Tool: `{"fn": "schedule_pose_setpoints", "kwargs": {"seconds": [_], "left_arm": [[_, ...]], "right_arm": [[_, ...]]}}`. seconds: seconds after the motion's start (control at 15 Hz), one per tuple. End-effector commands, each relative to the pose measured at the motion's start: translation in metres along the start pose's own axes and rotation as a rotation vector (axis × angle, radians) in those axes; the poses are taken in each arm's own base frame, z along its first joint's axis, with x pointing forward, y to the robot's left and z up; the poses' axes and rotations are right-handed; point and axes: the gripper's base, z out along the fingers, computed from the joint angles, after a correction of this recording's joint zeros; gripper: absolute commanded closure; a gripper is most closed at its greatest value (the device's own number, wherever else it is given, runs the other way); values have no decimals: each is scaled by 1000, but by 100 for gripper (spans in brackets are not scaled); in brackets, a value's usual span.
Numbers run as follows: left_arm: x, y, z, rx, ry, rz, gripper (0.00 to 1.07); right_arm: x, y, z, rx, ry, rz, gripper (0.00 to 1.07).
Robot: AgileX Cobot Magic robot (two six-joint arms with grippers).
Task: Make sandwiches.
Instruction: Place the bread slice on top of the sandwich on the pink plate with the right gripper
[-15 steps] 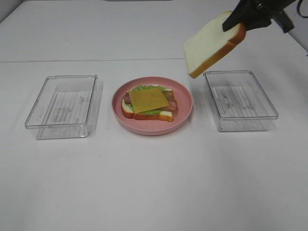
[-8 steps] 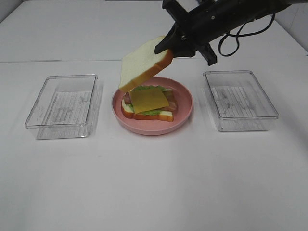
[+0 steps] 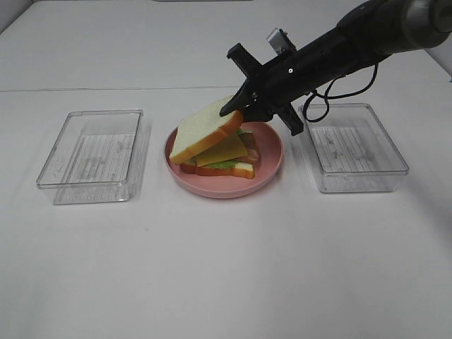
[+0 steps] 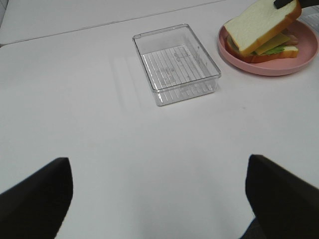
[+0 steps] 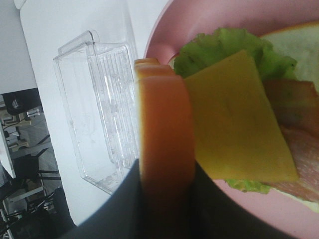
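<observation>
We pinch the top slice (image 3: 205, 129) by its crust in the right claw (image 3: 236, 113), tilted over the cheese (image 3: 222, 149). Left claw's wide open, empty. Release now and it settles on top of the sandwich.

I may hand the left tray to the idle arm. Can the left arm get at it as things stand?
Probably yes: the left gripper is open and holds nothing, with only bare table between it and the left tray.

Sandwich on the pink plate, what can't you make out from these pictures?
- Exterior high: the top bread slice covers most of the cheese and the fillings beneath.
- Left wrist: the right gripper is cut off by the edge.
- Right wrist: the slice shows edge-on only.
</observation>
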Motion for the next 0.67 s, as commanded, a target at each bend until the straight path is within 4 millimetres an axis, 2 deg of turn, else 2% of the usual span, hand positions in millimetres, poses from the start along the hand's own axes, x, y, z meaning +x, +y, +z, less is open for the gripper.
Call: {"fn": "schedule_pose_setpoints", "kwargs": {"seconds": [0.07,0.2,0.4,0.47,0.67], "left_arm": [[1,0,-3,2,-26,-9,18],[1,0,-3,2,-26,-9,18],[1,0,-3,2,-26,-9,18],[1,0,-3,2,-26,-9,18],[1,0,-3,2,-26,-9,18]], "right_arm": [[1,-1,0,11,7,-2,107],[2,-3,0,33,11,-19,89],[3,-3,0,41,22,-30,39],[4,-3,-2,54,30,-51,31],[7,0,-17,160,34,-175,31]]}}
